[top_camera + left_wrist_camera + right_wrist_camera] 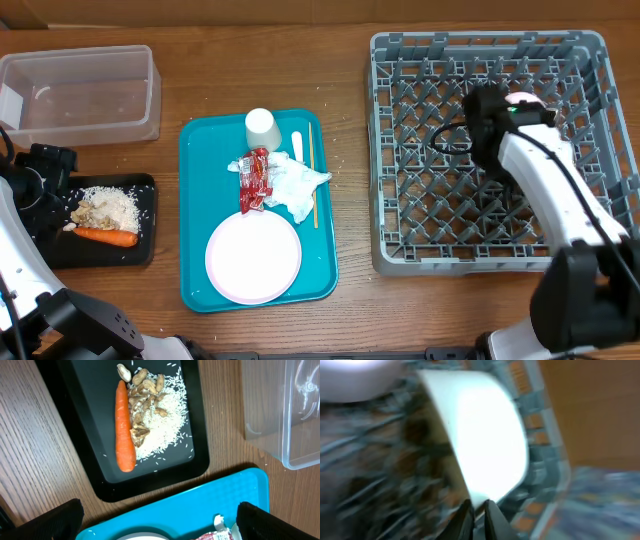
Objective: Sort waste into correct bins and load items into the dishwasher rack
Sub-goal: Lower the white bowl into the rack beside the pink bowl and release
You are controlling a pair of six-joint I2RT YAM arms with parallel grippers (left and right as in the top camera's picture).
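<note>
The grey dishwasher rack (420, 215) stands at the right. Over its far side my right gripper (479, 505) pinches the rim of a white bowl (485, 440); that view is blurred. On the teal tray lie a white cup (261, 128), red wrapper (254, 182), crumpled napkin (298, 185), round plate (253, 257), white fork (297, 143) and wooden stick (312, 175). The black tray (95, 455) holds a carrot (124, 425) and rice with scraps (157, 415). My left gripper (157, 527) hangs wide open and empty above the black tray. The clear tub (80, 92) is at the far left.
A second white dish (355, 377) shows blurred at the top left of the right wrist view, inside the rack. The teal serving tray (200, 230) lies between the black tray and the rack. Bare wood runs along the front edge of the table.
</note>
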